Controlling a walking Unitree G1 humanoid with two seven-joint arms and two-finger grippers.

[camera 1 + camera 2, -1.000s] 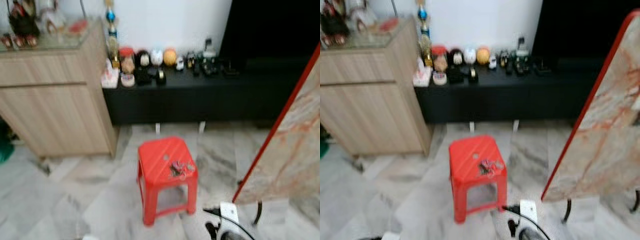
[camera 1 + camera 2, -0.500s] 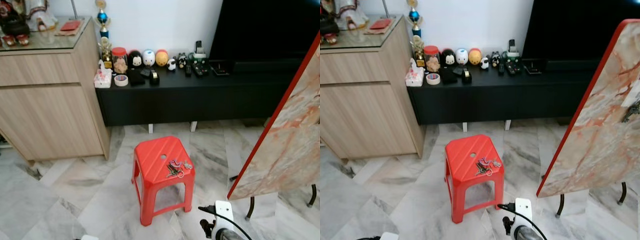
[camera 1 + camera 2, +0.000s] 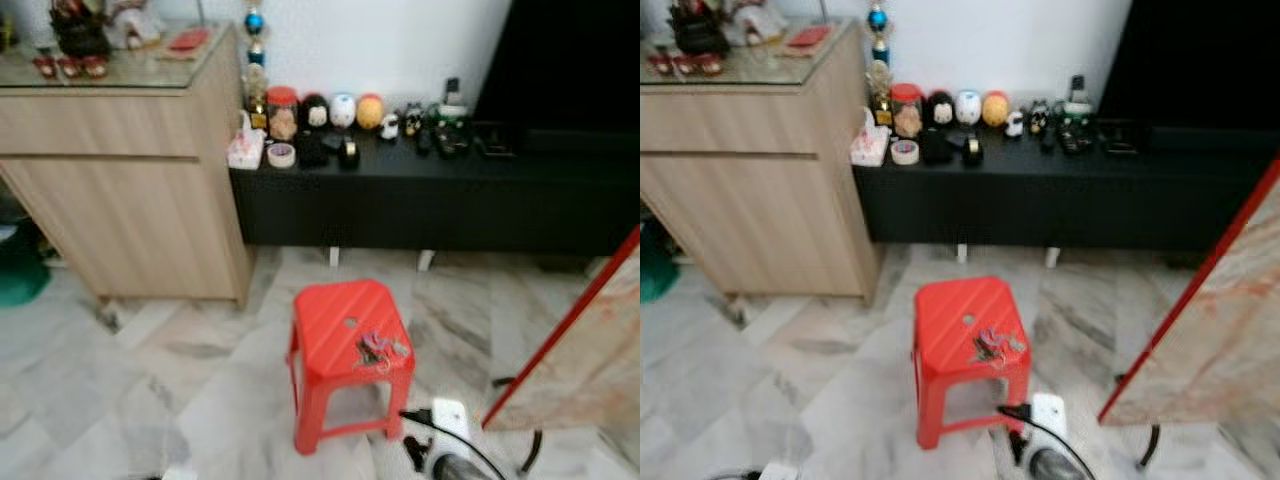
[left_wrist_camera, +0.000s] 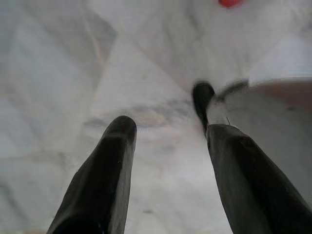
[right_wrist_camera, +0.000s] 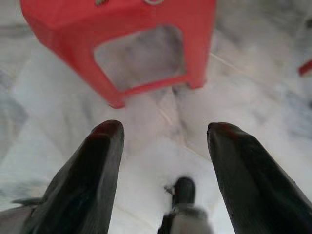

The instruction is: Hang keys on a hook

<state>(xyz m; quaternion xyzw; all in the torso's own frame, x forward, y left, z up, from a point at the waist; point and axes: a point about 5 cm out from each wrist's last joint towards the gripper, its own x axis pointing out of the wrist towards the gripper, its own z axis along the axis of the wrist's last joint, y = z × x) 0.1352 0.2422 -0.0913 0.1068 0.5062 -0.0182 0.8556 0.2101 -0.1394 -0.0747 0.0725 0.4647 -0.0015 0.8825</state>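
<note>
My right claw (image 5: 163, 146) hangs low with its two black fingers spread apart, nothing between them, pointing at the grey-veined marble floor (image 5: 243, 97) just near of the small red plastic stool (image 5: 122, 29). Left claw (image 4: 168, 146) is the same deal, fingers apart over bare marble. The bunch of keys with a pinkish tag (image 3: 375, 349) sits on the stool's top, towards its near right corner. Behind the stool runs a long black low table (image 3: 420, 190) lined with little round figurines (image 3: 343, 110), and a light wood cabinet (image 3: 120, 180) stands at far left. A red-edged marble-pattern panel (image 3: 1230, 330) leans at right.
</note>
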